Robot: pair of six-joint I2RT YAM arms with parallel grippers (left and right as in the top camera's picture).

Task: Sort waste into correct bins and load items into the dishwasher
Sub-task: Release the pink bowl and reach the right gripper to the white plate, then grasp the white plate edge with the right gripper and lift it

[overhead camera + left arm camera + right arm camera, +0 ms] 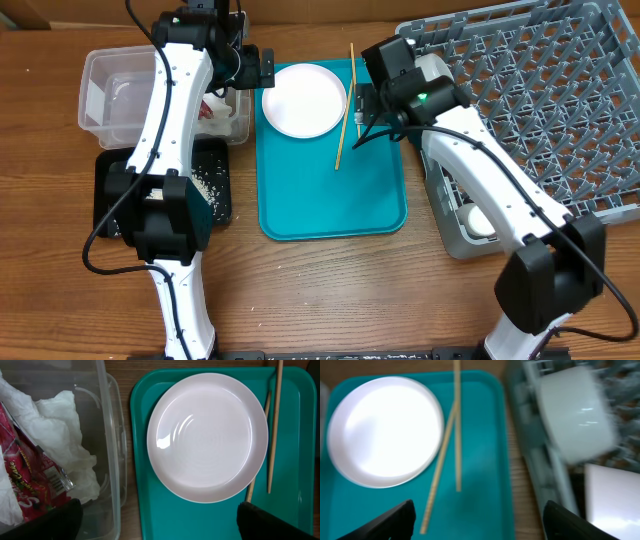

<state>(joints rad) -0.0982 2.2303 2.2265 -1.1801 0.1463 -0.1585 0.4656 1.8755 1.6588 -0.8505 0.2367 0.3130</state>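
Wooden tabletop (50,300) is seen beneath everything, much of it covered by the two white arms. At far left a clear tub (95,95) is partly hidden by the left arm; in the left wrist view a crumpled napkin (60,435) and a red-and-silver wrapper (30,480) are seen inside it, both cut off by the frame edge. Just below the tub, a black tray (105,180) with scattered rice grains (205,185) is largely masked by the arm's base. The left gripper (165,521) is held spread wide and empty, over the gap between the tub and the teal tray (330,210). On that tray a pale pink plate (304,99) is placed, with two chopsticks (343,120) just beside its right rim. The right gripper (480,520) is likewise parted, with nothing held, above the tray's right edge. At right, the grey dish rack (540,100) is cut off by the frame; a white bowl (577,412) in it is blurred.
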